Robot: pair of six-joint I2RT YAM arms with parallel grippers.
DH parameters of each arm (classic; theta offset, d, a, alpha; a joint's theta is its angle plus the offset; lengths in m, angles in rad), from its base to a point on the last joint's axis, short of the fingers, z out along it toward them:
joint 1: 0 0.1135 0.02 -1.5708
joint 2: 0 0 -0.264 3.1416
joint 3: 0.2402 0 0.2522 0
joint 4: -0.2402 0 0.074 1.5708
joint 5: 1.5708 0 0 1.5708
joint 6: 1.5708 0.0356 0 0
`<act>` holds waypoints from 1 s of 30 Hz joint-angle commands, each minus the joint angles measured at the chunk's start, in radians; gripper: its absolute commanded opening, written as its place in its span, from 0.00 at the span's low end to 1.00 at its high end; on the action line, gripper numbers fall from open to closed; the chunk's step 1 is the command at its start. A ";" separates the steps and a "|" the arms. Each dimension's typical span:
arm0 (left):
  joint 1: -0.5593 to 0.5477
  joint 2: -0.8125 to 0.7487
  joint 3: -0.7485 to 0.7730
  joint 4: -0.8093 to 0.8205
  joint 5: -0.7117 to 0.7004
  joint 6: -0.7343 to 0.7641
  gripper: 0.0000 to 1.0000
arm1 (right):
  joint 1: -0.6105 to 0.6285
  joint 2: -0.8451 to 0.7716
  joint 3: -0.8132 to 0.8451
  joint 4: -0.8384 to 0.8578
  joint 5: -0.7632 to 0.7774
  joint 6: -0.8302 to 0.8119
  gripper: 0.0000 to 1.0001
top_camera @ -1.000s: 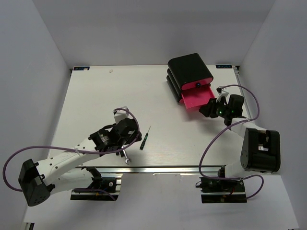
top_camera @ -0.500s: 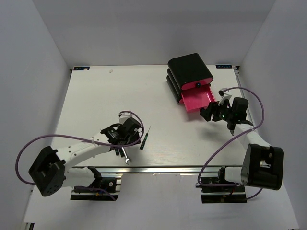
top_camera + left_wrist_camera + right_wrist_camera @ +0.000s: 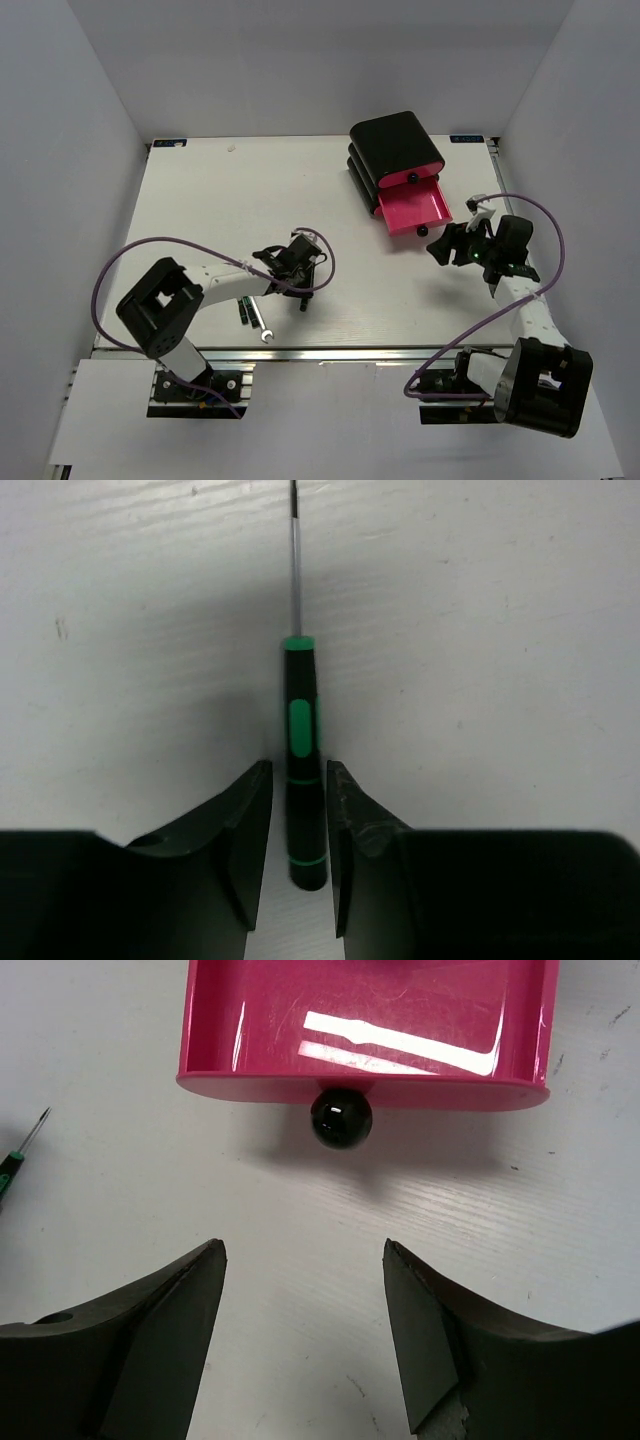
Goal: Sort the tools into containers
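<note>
A screwdriver [image 3: 302,760] with a black and green handle lies on the white table, shaft pointing away. My left gripper [image 3: 298,770] straddles its handle, jaws narrow, with thin slivers of table showing on both sides. From above, the left gripper [image 3: 302,278] covers most of it. The black drawer stack [image 3: 395,145] has its bottom pink drawer [image 3: 412,208] pulled out and empty [image 3: 370,1020]. My right gripper [image 3: 302,1250] is open and empty, just in front of the drawer's black knob [image 3: 341,1118]. From above, the right gripper [image 3: 438,245] is right of the knob.
Two more dark screwdrivers [image 3: 244,312] and a small silver wrench [image 3: 262,328] lie near the table's front edge, left of my left gripper. A screwdriver tip [image 3: 38,1122] shows at the left edge of the right wrist view.
My left gripper has swung right from the tools near the front edge to over the lone screwdriver. My right gripper has backed a little away from the open drawer.
</note>
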 commanded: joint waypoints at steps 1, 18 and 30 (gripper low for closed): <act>0.006 0.048 0.047 -0.013 -0.001 0.055 0.37 | -0.018 -0.030 0.001 -0.054 -0.031 -0.023 0.70; 0.002 0.194 0.660 0.016 0.352 0.293 0.00 | -0.077 -0.053 0.200 -0.298 -0.123 -0.162 0.00; 0.003 0.682 1.355 -0.103 0.415 0.419 0.00 | -0.080 -0.063 0.206 -0.318 -0.154 -0.173 0.00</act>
